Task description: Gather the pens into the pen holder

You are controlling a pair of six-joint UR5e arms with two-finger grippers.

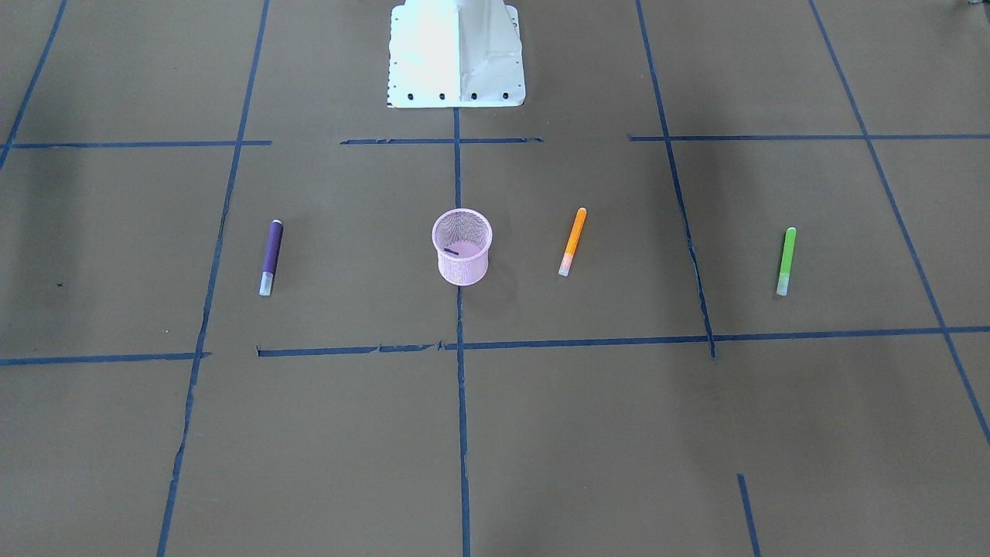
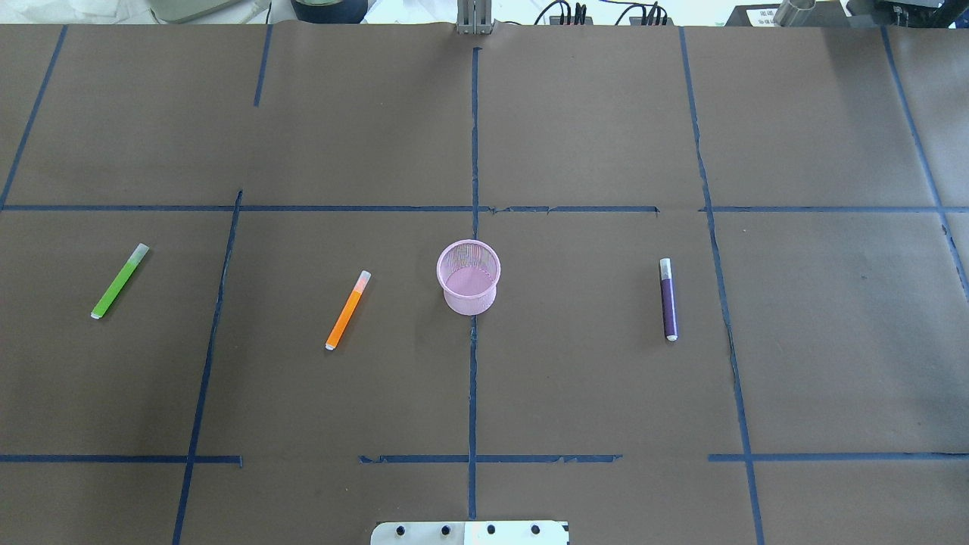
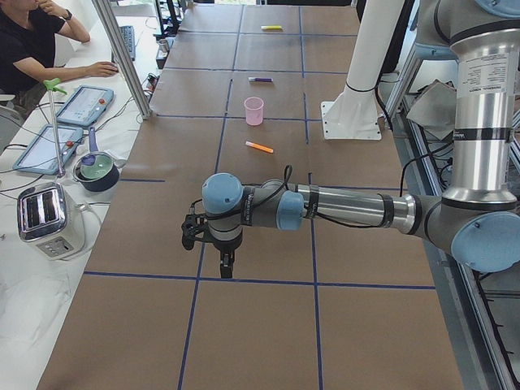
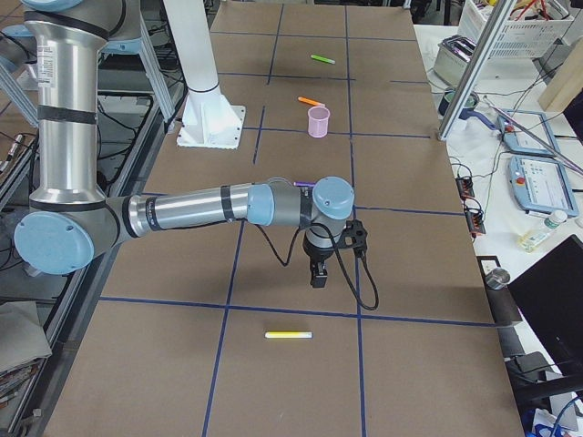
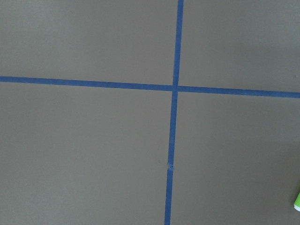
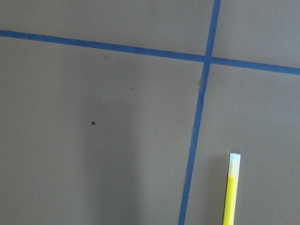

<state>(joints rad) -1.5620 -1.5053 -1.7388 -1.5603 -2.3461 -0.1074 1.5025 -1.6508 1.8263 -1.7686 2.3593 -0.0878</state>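
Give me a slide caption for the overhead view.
Pink mesh pen holder stands central; orange pen and green pen lie on its left, purple pen on its right.

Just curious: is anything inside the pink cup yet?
Nearly empty: overhead, the cup shows a bare pink floor. The front view shows a small dark mark low inside, too small to identify. Its near wall hides some floor.

A small black x mark [image 6: 93, 123] stands on the table [image 6: 70, 178]; a far white label [image 2: 759, 14] is too small to read.
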